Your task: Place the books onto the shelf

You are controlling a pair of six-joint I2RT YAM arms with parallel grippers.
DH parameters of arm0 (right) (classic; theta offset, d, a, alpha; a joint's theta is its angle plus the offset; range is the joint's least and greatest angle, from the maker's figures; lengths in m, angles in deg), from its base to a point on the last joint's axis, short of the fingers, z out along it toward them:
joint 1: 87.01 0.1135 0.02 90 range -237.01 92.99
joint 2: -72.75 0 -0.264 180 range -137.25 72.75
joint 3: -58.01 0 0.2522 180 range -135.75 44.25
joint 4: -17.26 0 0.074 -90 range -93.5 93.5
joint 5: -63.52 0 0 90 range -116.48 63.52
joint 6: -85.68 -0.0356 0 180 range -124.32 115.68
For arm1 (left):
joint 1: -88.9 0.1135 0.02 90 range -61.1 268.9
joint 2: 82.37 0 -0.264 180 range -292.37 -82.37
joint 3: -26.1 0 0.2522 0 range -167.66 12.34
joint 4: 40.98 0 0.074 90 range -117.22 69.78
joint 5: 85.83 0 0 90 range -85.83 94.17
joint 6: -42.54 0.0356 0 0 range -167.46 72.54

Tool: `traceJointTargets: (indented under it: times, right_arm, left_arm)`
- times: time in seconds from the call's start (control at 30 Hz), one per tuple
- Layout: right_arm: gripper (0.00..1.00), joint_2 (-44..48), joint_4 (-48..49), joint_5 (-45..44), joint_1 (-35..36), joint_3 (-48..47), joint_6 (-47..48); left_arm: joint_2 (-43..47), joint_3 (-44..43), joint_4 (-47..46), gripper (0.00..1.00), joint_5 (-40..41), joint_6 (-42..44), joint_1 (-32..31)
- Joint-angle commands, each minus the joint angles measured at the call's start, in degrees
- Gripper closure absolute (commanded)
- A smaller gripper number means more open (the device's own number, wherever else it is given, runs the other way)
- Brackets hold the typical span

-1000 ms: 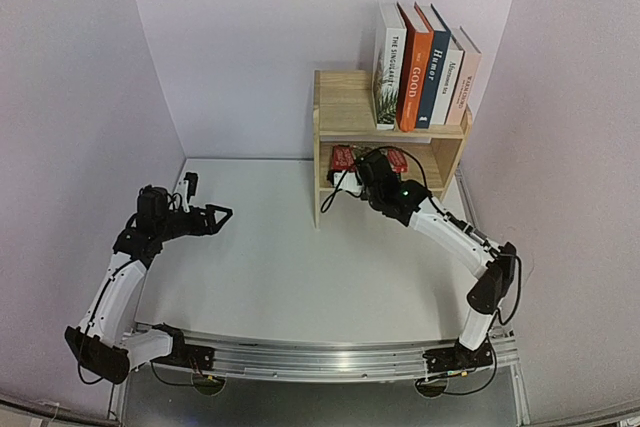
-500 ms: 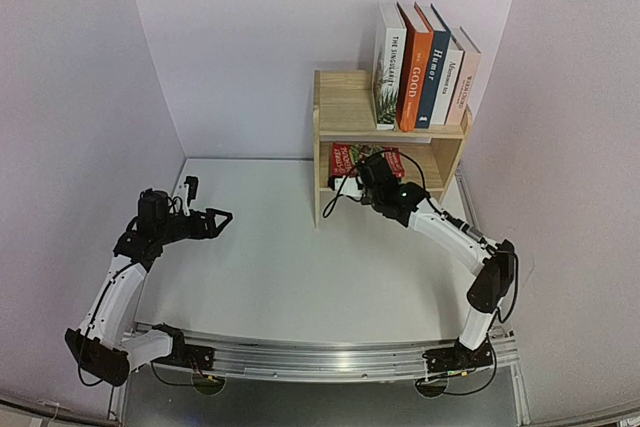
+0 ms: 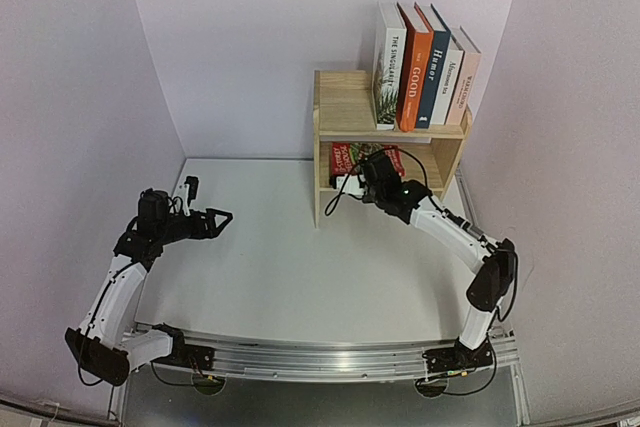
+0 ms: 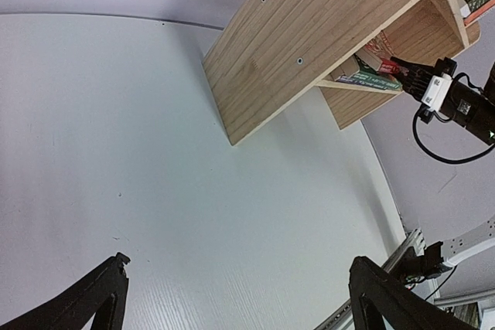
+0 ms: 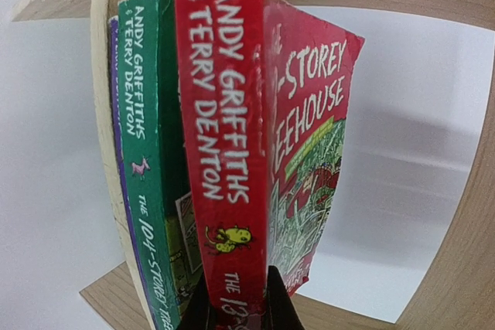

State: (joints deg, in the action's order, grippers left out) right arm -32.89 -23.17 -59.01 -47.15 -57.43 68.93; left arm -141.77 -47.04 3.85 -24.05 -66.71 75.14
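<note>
Right tool pinches red book lying flat, spine outward.

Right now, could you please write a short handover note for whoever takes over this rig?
Left gripper: open and empty, over the table on the left side.
Right gripper: shut on the spine of the red book, inside the lower tier of the shelf.
Books: five books stand on the top tier; the green book and blue book are in the lower tier, with the red one next to the green.
Done: seven shelved.
Left: seat the red book, release it, and withdraw the right arm.
</note>
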Motion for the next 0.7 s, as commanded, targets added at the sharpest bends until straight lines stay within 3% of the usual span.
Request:
traceJointTargets:
  times: [0.0,0.33,0.53,0.67]
  right_arm:
    - [1.00,-2.2,-1.0,3.0,-1.0,-2.4,-1.3]
    - [0.97,-1.7,-3.6,3.8,-1.3,-2.9,-3.0]
    - [0.35,-1.1,-5.2,3.5,-1.3,-3.1,-3.3]
    - [0.30,-0.1,-6.4,4.1,-1.2,-4.6,-3.7]
  left_arm:
    - [-0.3,-0.5,-0.2,0.01,1.1,1.5,0.2]
    - [-0.6,-0.4,0.1,0.01,1.0,2.2,0.1]
    - [-0.9,-0.1,-0.5,0.01,0.1,2.0,0.2]
    - [-0.6,0.0,0.0,0.01,0.0,2.3,0.2]
